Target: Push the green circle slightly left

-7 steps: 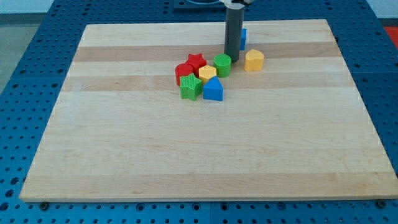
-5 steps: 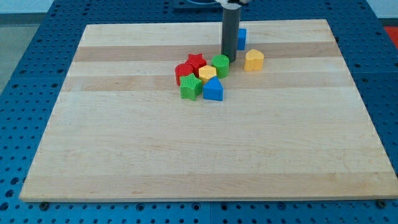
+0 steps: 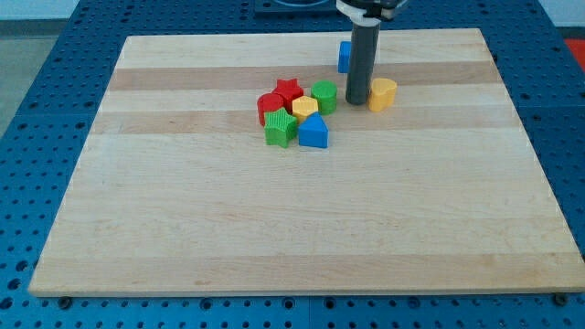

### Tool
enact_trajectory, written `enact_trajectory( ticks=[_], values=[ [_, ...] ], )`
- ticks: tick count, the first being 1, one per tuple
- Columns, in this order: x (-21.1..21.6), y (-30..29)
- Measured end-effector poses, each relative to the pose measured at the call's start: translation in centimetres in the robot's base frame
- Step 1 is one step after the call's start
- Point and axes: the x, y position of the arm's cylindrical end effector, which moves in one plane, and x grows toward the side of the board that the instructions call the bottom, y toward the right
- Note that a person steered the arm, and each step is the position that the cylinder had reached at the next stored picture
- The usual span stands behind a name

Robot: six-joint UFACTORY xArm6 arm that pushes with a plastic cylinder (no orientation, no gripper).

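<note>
The green circle [image 3: 324, 95] stands at the right end of a tight cluster above the board's middle. It touches the yellow block [image 3: 304, 107] at its lower left and sits next to the red star [image 3: 289, 90]. My tip [image 3: 356, 100] rests on the board just right of the green circle, a small gap apart, between it and the yellow heart [image 3: 382, 93]. The rod rises from there to the view's top.
The cluster also holds a red block [image 3: 269, 104], a green block [image 3: 280, 128] and a blue block [image 3: 313, 132]. Another blue block [image 3: 345, 57] stands behind the rod, partly hidden. The wooden board [image 3: 183, 228] lies on a blue perforated table.
The green circle has slid slightly left against the cluster. My tip has since moved right, away from the circle, close to the yellow heart.
</note>
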Motion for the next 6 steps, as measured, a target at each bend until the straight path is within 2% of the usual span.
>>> enact_trajectory(
  ticks=[6],
  values=[
    [0.0, -2.2]
  ],
)
